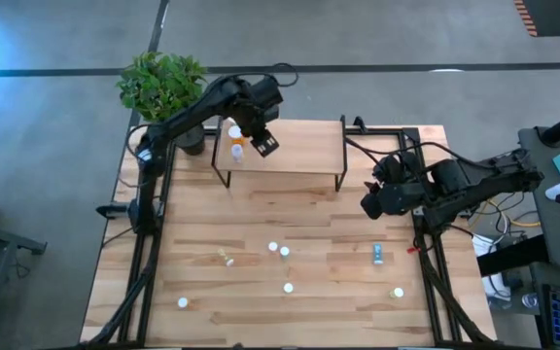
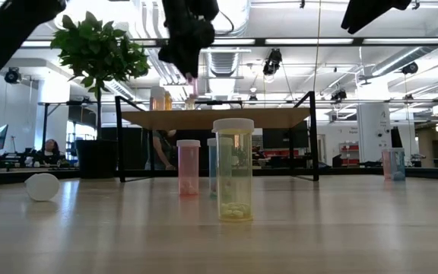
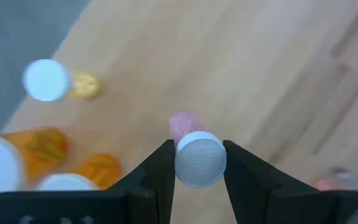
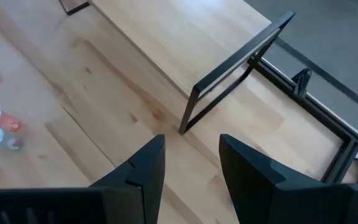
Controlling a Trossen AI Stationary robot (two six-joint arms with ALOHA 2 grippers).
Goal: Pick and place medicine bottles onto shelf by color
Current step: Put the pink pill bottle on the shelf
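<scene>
— Pink bottle [image 3: 190, 140]: where is it?

— Clamped between the fingers of the left gripper [image 3: 197, 163], which hangs over the left end of the shelf [image 1: 299, 146]. The white cap sits squarely between the two fingers and the pinkish body points down toward the board.

— Anything on the shelf already?

— Orange bottles [image 3: 42, 146] with white caps stand near that same end, with a yellow bottle [image 3: 61, 82] a little apart from them.

— And the right arm?

— The right gripper [image 4: 190, 163] hovers above the tabletop [image 1: 261, 292] near the shelf's right leg, fingers spread, holding nothing.

— What is left on the table?

— Several bottles are scattered in front of the shelf. In the low view a yellow one [image 2: 234, 169] stands nearest, a pinkish one [image 2: 188, 167] behind it, and another lies on its side [image 2: 42, 186] at the left.
</scene>
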